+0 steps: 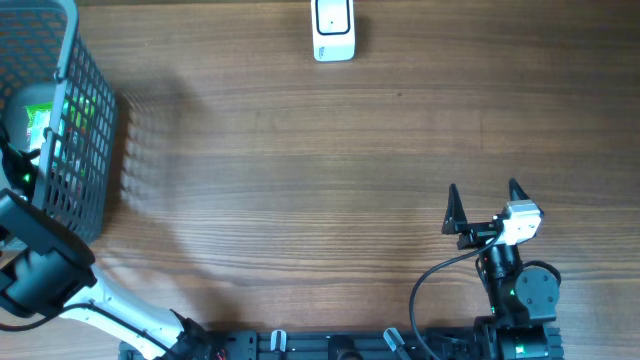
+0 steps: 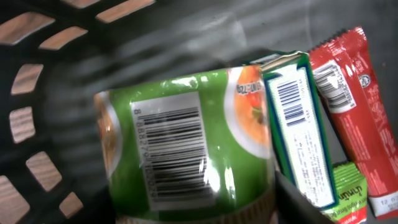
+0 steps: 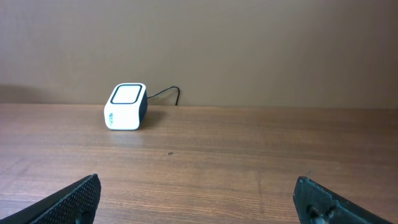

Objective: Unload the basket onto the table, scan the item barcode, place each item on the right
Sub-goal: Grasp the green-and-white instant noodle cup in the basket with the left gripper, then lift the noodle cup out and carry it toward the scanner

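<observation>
Wood-grain tabletop runs wide and mostly bare, with a plain brown wall behind it in the right wrist view. One grey mesh basket (image 1: 85,150) stands at the far left edge. One small white scanner (image 1: 333,30) sits at the far side near the middle, with a dark cable (image 3: 165,93) trailing behind it.

Two arms are at work. The left arm (image 1: 40,265) reaches into the basket from the near side, so the mesh wall stands between its tip and the open table. From above, a patch of green and white shows through the grid.

Looking down from the left wrist, four packaged goods lie together on the basket floor. A green tub (image 2: 180,155) lies on its side in the middle with its barcode facing up. A green and white box (image 2: 295,130) overlaps the tub's right side. A red packet (image 2: 351,106) lies just beyond the box. A small green packet (image 2: 351,193) sits at the lower right. Three of the four show barcodes. The left gripper's one visible finger (image 2: 298,208) lies low beside the tub and the box. I cannot tell whether it has hold of anything.

The right gripper (image 1: 484,200) hangs over the near right of the table with its jaws spread wide and nothing between them, well apart from both scanner and basket.
</observation>
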You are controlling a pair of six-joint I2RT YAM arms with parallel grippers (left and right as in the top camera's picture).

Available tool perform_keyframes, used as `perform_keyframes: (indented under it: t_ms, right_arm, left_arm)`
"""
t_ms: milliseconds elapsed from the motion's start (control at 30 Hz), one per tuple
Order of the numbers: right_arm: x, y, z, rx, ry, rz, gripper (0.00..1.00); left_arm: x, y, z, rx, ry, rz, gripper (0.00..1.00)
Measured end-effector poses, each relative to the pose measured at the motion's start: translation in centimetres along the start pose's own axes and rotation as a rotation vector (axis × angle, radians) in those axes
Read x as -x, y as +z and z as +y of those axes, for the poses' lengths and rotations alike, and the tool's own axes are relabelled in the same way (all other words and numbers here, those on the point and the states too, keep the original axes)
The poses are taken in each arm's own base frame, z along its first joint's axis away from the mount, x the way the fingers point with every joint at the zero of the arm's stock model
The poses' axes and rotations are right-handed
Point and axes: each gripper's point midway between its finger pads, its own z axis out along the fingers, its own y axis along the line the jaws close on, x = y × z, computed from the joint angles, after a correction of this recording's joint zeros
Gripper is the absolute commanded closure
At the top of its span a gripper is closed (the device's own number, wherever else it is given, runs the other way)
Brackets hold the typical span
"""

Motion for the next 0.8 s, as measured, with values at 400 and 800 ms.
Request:
perform_keyframes:
  t_ms: [400, 800]
  right_arm:
    - [0.0, 0.0, 0.0, 0.0, 0.0, 0.0, 0.0]
    - [0.0, 0.0, 0.0, 0.0, 0.0, 0.0, 0.0]
  left_arm:
    - [0.1, -1.2, -0.3, -0.037, 0.006, 0.014, 0.5]
    - [0.5, -14.3, -4.2, -0.472, -0.011, 0.194, 0.48]
